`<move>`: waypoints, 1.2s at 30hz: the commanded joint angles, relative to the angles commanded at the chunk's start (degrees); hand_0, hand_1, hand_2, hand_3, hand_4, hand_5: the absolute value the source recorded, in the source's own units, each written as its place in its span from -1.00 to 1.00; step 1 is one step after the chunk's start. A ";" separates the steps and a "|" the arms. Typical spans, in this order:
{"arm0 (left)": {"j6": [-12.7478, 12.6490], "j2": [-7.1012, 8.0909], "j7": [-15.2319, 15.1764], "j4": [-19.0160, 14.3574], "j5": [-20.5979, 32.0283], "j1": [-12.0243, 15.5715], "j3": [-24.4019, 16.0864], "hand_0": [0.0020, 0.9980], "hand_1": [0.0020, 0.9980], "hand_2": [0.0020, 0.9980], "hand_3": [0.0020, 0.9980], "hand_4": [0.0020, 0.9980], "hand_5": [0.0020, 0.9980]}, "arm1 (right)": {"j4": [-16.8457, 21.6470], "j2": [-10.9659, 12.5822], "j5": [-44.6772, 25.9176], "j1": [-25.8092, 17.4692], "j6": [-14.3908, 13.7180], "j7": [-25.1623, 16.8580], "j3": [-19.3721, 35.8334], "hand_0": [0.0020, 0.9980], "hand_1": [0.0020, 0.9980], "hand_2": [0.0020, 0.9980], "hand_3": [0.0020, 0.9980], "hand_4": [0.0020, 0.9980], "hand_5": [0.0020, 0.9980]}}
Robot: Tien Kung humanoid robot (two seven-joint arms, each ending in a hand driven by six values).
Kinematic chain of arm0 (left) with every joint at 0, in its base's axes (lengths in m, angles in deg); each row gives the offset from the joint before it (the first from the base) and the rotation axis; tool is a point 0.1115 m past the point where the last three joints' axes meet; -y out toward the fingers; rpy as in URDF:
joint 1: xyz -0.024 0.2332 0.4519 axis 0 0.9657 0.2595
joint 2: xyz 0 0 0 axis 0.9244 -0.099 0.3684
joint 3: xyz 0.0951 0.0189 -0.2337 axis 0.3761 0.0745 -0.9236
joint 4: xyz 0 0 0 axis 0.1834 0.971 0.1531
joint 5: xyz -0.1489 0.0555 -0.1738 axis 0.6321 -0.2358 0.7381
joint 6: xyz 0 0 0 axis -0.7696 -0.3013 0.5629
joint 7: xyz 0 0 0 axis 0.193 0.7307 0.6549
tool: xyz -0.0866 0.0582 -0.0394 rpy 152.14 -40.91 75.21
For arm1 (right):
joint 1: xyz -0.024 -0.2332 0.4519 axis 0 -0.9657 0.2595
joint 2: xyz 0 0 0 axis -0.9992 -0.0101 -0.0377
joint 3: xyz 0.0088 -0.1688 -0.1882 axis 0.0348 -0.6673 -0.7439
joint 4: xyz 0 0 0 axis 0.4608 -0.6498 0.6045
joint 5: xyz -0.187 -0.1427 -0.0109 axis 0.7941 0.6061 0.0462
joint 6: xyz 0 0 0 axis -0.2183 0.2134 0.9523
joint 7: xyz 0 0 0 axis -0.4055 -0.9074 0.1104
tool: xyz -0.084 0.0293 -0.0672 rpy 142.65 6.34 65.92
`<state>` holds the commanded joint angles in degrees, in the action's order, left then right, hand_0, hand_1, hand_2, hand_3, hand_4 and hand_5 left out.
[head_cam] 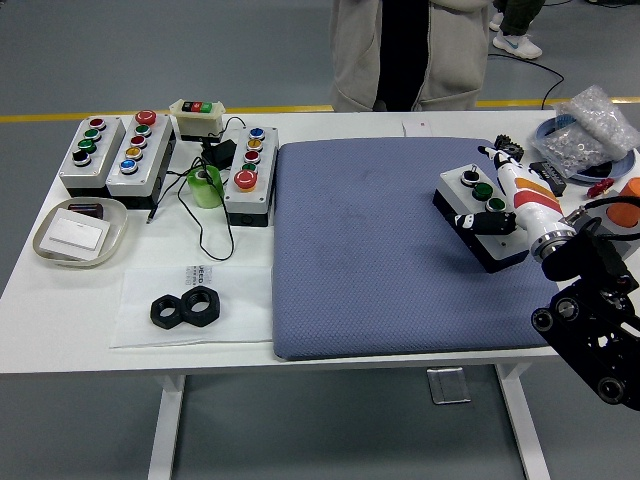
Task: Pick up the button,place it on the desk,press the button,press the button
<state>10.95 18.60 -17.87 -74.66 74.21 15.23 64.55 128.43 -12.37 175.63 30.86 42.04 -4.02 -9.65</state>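
A small grey-and-black button box point(478, 203) lies on the right part of the blue mat point(380, 260). Its top carries a white-ringed black button and two green buttons. My right hand point(487, 187), white with orange stripes, is open around the box's right end. The fingers point(500, 155) run along its far side and the thumb point(470, 220) lies over its near side. The black right arm point(590, 300) comes in from the lower right. The left arm is out of sight.
Several button boxes point(140, 150) stand at the back left, with one red-mushroom box point(248, 180), a green tape roll point(206, 186) and cables. A white tray point(80, 232) and black nuts point(185, 310) lie front left. A bag of parts point(590, 130) sits back right. A person point(410, 50) stands behind the table.
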 joint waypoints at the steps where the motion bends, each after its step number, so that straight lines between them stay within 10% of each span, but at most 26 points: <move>1: -0.01 0.00 0.00 0.00 0.03 0.00 0.02 0.50 0.65 0.74 0.66 0.27 1.00 | -0.51 -0.09 -0.33 0.13 0.09 0.11 -0.02 1.00 0.93 1.00 1.00 1.00 -0.30; 25: -0.09 -0.14 0.24 0.02 -0.48 0.03 -0.46 0.51 0.65 0.74 0.66 0.27 1.00 | -7.18 -1.46 -2.76 3.53 2.90 6.20 -1.84 0.96 0.68 0.80 0.88 1.00 -0.34; 26: -0.08 -0.14 0.23 0.02 -0.48 0.03 -0.45 0.51 0.66 0.74 0.66 0.27 1.00 | -7.26 -1.43 -2.53 3.63 2.99 6.35 -2.05 0.69 0.29 0.36 0.70 1.00 -0.38; 31: -0.08 -0.12 0.16 0.03 -0.29 0.00 -0.30 0.51 0.66 0.74 0.66 0.27 1.00 | -7.61 -1.20 -2.12 3.93 2.85 6.32 -3.06 0.69 0.29 0.36 0.70 1.00 -0.38; 32: -0.09 -0.12 0.19 0.04 -0.38 -0.01 -0.36 0.51 0.66 0.74 0.66 0.27 1.00 | -7.66 -1.16 -1.81 3.94 2.87 6.41 -3.19 0.18 0.09 0.18 0.59 1.00 -0.41; 36: -0.08 -0.12 0.19 0.05 -0.33 -0.02 -0.36 0.51 0.66 0.74 0.66 0.27 1.00 | -7.70 -1.03 -0.89 3.93 2.94 6.59 -3.46 0.18 0.09 0.18 0.59 1.00 -0.41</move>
<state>10.86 18.48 -17.68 -74.61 73.87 15.21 64.19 120.73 -13.39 174.75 34.79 44.98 2.57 -13.11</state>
